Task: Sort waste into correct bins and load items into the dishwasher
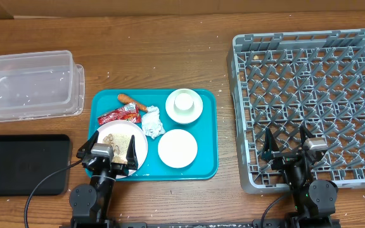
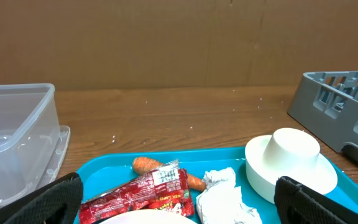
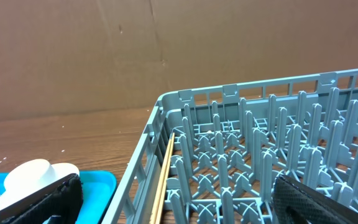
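1. Overhead.
   - Left gripper [image 1: 108, 148] is nearest the lens. Its jaws are spread wide and hold nothing. It hangs over the pink-white plate [image 1: 142, 140] at the near-left corner of the teal tray [image 1: 208, 166].
   - Rice and crumbs [image 1: 120, 138] lie on that plate.
   - Right gripper [image 1: 285, 144] is likewise released and empty, above the near-left part of the grey dish rack [image 1: 315, 95].
   - Also on the teal tray:
     - The red wrapper [image 1: 119, 114] lies just behind the plate.
     - The carrot stick [image 1: 128, 99] lies behind the wrapper.
     - The napkin ball [image 1: 153, 121] lies right of the wrapper.
     - The far bowl [image 1: 195, 113] has the small cup [image 1: 184, 101] centred on it (upright or inverted: cannot tell).
     - The near bowl [image 1: 177, 148] sits in front of the far bowl.
   - The clear tub [image 1: 30, 85] stands at far left.
   - The black tray [image 1: 24, 164] lies in front of the tub, left of the teal tray.

2. Left wrist.
   - The fingers [image 2: 48, 202] fill both lower corners, well apart, with nothing between them.
   - The wrapper, carrot stick and napkin ball lie ahead of them.
   - The cup and its bowl sit to the right, and the tub wall is at left.

3. Right wrist.
   - The fingers [image 3: 36, 202] are parted, with no grasp.
   - The rack pegs stand ahead.
   - Two thin pale sticks lie along the rack's left wall.
   - The cup and the teal tray corner show at lower left.
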